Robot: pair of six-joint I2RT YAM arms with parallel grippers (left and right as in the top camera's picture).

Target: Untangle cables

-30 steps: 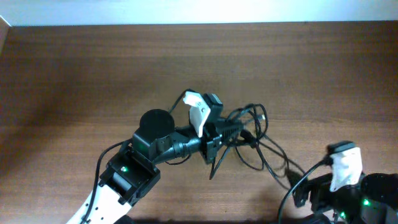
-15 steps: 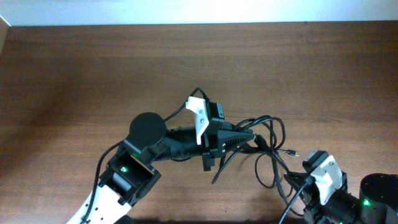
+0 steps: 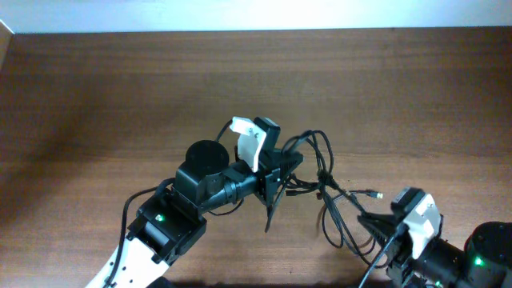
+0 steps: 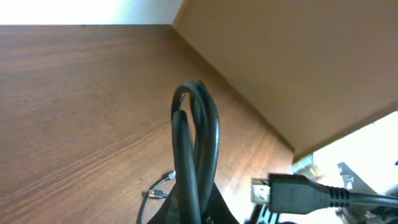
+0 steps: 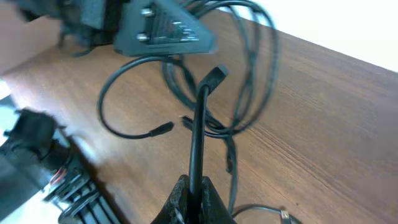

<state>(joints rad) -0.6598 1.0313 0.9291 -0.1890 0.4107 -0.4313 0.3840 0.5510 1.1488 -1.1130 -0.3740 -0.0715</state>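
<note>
Cables (image 3: 324,180) lie differently than a second ago: the tangle's top loop now rises near the middle of the table (image 3: 120,96), and one strand (image 3: 370,220) stretches from the tangle toward the lower right. The right gripper (image 3: 394,230), which a second ago stood apart at the right edge with its jaws wide, has come in and now pinches that strand. Its wrist view shows the fingers closed on the cord (image 5: 198,134), which runs straight up to a black plug (image 5: 214,74). The left gripper (image 3: 286,164) has drawn back from half a second ago, when it reached further right. It stays clamped on a doubled loop (image 4: 198,134) that rises from between its fingers. The left arm reaches from the lower left toward the centre, its white part turned up. The right arm comes in low from the bottom right corner, pointing up-left at the tangle. A small metal-tipped plug end (image 3: 374,194) lies on the wood just above the right gripper.
</note>
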